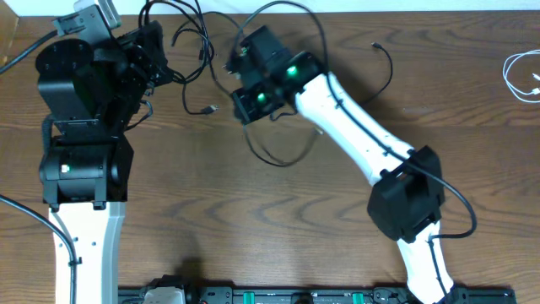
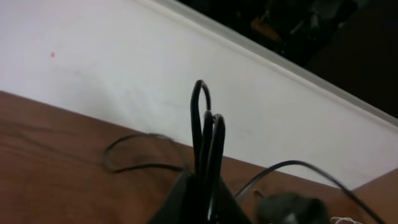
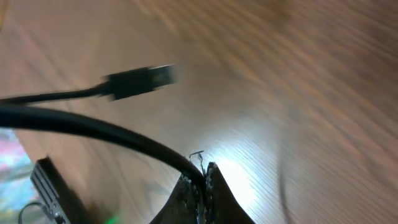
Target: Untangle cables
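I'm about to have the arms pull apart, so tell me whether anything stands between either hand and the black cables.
Nothing visible does. The left hand is shut on a looped bundle of the black cables, and the right hand is shut on one strand at its tips.

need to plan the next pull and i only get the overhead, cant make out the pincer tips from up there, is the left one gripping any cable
Observer: Yes. In the left wrist view the left pincer is shut on folded black cable, its loops standing up from between the fingers.
Operator: and the right one
Observer: The right wrist view shows the right pincer shut on a black strand that runs off to that view's left edge.
Operator: any plug near it
Observer: A black plug end shows just beyond that strand, blurred; I can't tell whether it belongs to the same cable.
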Controlling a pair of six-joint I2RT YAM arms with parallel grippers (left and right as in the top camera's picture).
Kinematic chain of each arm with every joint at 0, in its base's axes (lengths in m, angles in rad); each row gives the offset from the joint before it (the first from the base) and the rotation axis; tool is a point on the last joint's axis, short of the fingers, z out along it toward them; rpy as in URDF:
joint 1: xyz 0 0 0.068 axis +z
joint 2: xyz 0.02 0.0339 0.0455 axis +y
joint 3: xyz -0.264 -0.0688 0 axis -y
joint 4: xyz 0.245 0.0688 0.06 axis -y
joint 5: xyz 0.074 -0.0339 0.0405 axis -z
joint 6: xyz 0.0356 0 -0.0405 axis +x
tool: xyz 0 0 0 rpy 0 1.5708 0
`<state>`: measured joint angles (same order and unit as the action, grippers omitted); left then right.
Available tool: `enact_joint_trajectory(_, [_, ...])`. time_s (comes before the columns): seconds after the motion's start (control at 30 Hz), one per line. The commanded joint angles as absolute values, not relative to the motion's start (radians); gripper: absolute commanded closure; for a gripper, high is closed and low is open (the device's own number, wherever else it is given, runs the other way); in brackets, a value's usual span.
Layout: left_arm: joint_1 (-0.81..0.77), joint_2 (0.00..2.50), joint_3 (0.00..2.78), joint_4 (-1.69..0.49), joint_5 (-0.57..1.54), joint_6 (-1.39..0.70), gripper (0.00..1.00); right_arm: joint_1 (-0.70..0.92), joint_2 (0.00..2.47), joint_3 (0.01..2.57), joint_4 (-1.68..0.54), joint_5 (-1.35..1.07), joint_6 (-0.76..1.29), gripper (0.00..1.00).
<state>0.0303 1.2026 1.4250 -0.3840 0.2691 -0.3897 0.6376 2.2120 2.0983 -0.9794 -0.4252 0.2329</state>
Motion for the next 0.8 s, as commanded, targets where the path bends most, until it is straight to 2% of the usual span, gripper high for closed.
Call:
enact_joint_trajectory(0.0, [0.07,1.201,1.457,-0.408,0.215,-0.366,0.93,0.554,2.146,2.1,-1.037,-0.387,0.27,0.99])
enact_joint_trajectory(0.2, [0.143,1.202,1.457,-0.504,0.223,-0.287,0.92,0.38,2.132,2.088,-1.222,-0.258,0.318,0.99])
enact_joint_trajectory(0.57, [0.15,1.23,1.457,-0.778,0.228,-0.097,0.91,0.211,2.132,2.045,-1.342,-0.114,0.321,0.99])
enact_joint_trajectory(0.7, [0.15,1.282,1.457,-0.891,0.313,-0.036,0.83,0.166,2.132,2.045,-1.355,-0.114,0.321,0.99])
enact_joint_trajectory(0.77, [0.15,1.316,1.454,-0.929,0.417,0.019,0.75,0.146,2.132,2.045,-1.359,-0.114,0.321,0.99])
